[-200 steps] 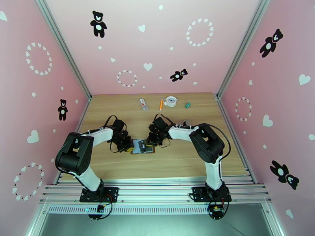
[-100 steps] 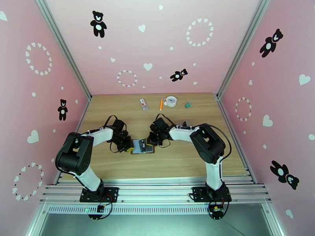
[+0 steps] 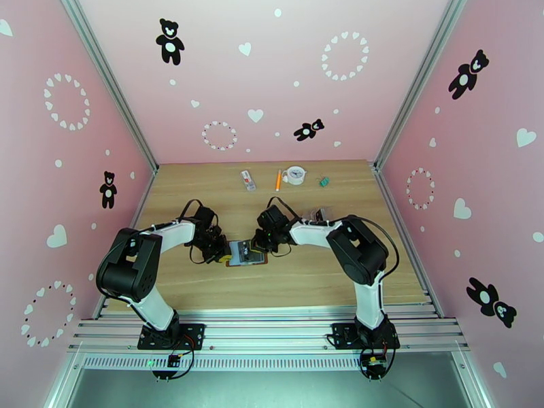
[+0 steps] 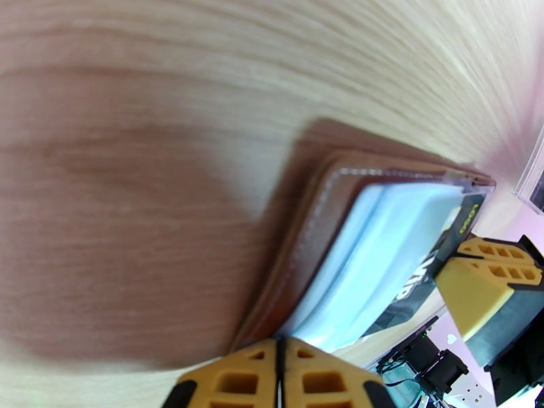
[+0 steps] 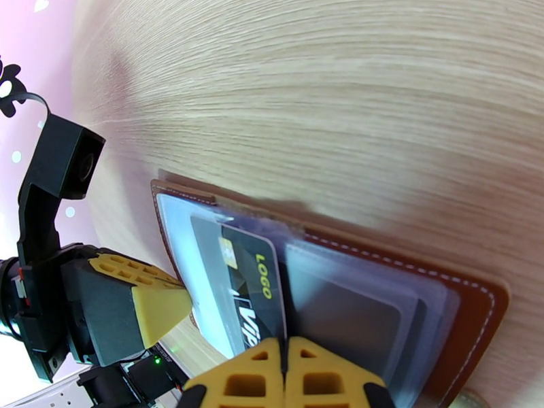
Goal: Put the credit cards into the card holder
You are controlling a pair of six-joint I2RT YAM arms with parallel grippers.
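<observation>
Seen from above, the holder (image 3: pixel 246 254) lies open on the table (image 3: pixel 299 192), toward its near side. The left gripper (image 3: pixel 222 253) is at its left edge and the right gripper (image 3: pixel 257 244) at its right. In the left wrist view, the left gripper's fingers are pressed together at the edge of the holder's pale pockets (image 4: pixel 367 266); whether a pocket leaf is nipped between them cannot be told. The brown cover sits flat on the wood, and a black card (image 4: pixel 425 273) slants across the pockets toward the right gripper's yellow finger. In the right wrist view, the right gripper's fingers are closed and the card's edge runs into the seam between them, so it seems to pinch the card by one long side. The card's other long side is already under the film of a clear pocket in the holder's left half, and what looks like a grey card (image 5: pixel 347 314) sits in a pocket further right. The card should be light, stiff and slick. A grip at the long edge lets most of its width slide in, yet it could pivot or slip if it catches the pocket's mouth. The pockets look thin and floppy, and the holder looks light enough to skid, so pinning it at the left edge seems sensible.
</observation>
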